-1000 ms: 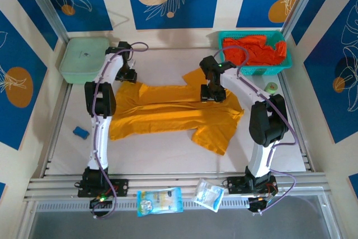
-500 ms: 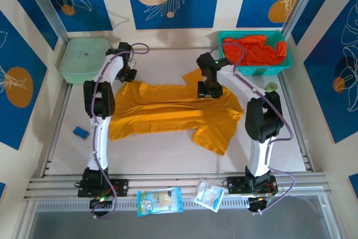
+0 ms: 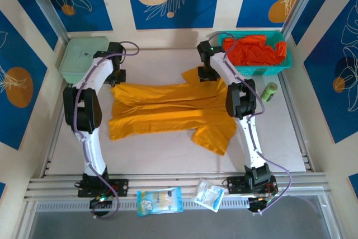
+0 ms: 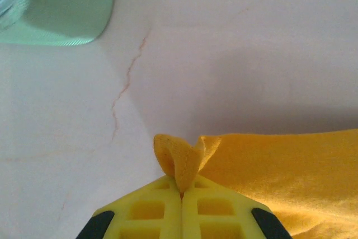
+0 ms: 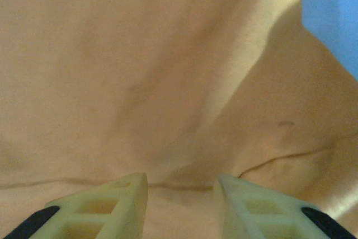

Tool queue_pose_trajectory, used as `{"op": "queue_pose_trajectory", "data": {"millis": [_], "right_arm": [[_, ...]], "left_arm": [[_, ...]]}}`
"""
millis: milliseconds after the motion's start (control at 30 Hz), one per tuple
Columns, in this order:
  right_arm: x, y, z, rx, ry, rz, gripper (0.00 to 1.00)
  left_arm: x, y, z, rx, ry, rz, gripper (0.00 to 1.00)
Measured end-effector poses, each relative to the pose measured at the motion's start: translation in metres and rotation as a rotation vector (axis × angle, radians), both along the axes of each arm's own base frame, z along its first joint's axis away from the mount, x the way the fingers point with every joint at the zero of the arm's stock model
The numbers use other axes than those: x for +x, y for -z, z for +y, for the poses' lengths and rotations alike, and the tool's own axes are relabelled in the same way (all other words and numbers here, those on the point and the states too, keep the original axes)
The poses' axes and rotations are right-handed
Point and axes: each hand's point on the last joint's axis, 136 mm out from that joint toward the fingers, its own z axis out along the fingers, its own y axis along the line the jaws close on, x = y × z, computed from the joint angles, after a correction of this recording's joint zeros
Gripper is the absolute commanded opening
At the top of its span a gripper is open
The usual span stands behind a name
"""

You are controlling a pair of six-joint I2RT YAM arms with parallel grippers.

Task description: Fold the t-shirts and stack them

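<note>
The mustard-yellow t-shirt [image 3: 168,110] lies spread across the middle of the table. My left gripper [image 3: 116,76] is at its far left corner. In the left wrist view that gripper [image 4: 182,190] is shut on a pinched fold of the yellow t-shirt [image 4: 279,166], which sticks up between the tips. My right gripper [image 3: 208,74] hovers over the shirt's far right sleeve. In the right wrist view it [image 5: 180,186] stands open close above the yellow t-shirt [image 5: 168,71], a seam running between the fingers. Red-orange t-shirts [image 3: 254,50] are heaped in the basket.
The teal mesh basket [image 3: 279,66] stands at the far right, right beside my right gripper. A pale green lidded box [image 3: 83,58] [image 4: 56,9] sits at the far left. A green roll [image 3: 270,91] lies right of the shirt. Two plastic packets [image 3: 159,201] [image 3: 210,194] lie on the front rail.
My left gripper has shut on the shirt's far left corner. My right arm has stretched farther away from its base, the right gripper moving from mid-shirt to the far sleeve with its jaws narrowing.
</note>
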Motion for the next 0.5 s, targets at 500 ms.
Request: {"op": "queue_pose_trajectory", "data": {"millis": [500], "right_arm": [[-0.085, 0.018, 0.025, -0.034, -0.024, 0.138, 0.31]], "left_arm": [[-0.03, 0.014, 0.009, 0.017, -0.074, 0.036, 0.0]]}}
